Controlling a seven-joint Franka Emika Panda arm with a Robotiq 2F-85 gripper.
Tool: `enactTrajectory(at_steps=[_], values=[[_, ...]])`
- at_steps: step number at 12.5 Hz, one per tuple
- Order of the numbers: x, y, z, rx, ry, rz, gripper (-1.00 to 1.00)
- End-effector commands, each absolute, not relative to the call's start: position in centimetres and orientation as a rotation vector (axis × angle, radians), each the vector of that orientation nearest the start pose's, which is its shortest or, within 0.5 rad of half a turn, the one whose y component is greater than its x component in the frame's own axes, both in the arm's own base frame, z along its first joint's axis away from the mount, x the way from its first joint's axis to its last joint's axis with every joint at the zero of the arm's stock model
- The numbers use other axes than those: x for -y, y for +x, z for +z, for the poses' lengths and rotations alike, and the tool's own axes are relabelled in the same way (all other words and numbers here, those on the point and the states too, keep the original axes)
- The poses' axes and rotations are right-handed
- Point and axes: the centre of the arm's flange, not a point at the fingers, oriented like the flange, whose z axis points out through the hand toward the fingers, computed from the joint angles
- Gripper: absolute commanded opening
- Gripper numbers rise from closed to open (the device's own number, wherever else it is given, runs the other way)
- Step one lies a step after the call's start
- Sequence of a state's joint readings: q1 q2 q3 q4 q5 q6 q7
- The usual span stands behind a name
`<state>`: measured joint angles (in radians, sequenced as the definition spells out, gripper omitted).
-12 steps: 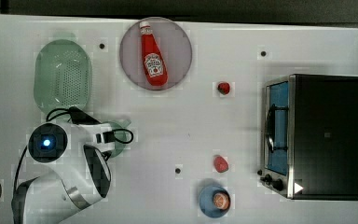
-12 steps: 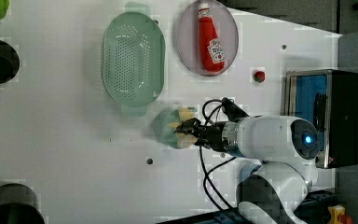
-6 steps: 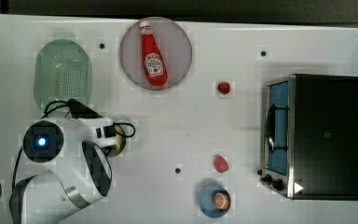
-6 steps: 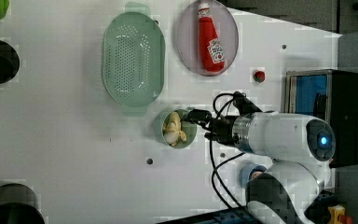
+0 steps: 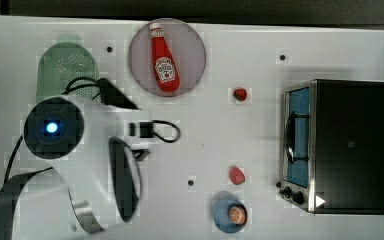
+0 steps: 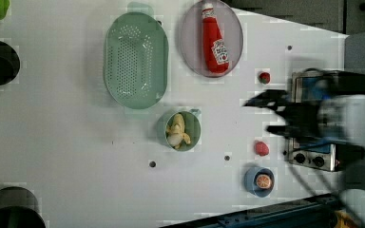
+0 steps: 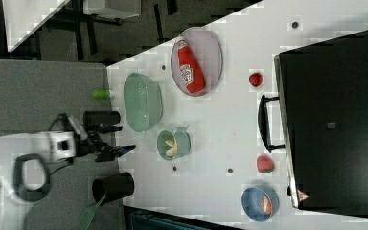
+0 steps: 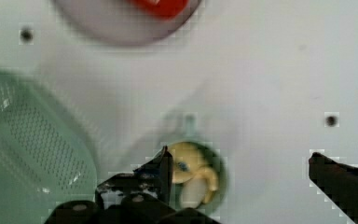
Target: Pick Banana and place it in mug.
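Observation:
The pale yellow banana (image 6: 177, 133) lies inside the small green mug (image 6: 196, 124), just below the colander in the left view. Both also show in the right view, banana (image 7: 171, 146) in mug (image 7: 184, 143). My gripper (image 8: 240, 161) is open and holds nothing; through the wrist camera its dark fingers (image 8: 164, 164) stand wide apart well above the table, with the banana (image 8: 192, 169) and the mug rim (image 8: 220, 169) beneath one of them. The left view has the gripper (image 6: 267, 114) blurred, off toward the oven. The right view puts the gripper (image 7: 119, 139) beyond the table edge.
A large green colander (image 6: 135, 59) sits close to the mug. A ketchup bottle (image 6: 215, 40) lies on a grey plate (image 6: 190, 42). Two red fruits (image 6: 264, 77) (image 6: 261, 148), a blue dish (image 6: 253, 186) with an orange slice, and a toaster oven (image 5: 350, 145) stand further off.
The fingers opened and let go of the banana, which now rests in the mug. The arm has lifted and pulled away from the mug.

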<state>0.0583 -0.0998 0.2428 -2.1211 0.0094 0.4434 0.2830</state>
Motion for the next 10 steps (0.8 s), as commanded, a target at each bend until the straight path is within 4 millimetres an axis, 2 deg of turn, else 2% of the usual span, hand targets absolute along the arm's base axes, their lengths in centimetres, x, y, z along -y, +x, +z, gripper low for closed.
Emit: enactTrajectory(at_steps=[1, 4, 6, 8, 10], values=[[-4.5, 49.8, 53.4, -1.408, -2.811, -0.049, 1.00], [1.4, 47.7, 58.2, -1.508, -2.752, -0.005, 1.00], [3.2, 46.8, 60.3, -1.546, -2.721, -0.005, 1.00], [3.6, 46.4, 60.2, -1.525, -2.746, 0.040, 1.00], [3.5, 46.9, 59.6, -1.520, -2.756, 0.052, 1.00]])
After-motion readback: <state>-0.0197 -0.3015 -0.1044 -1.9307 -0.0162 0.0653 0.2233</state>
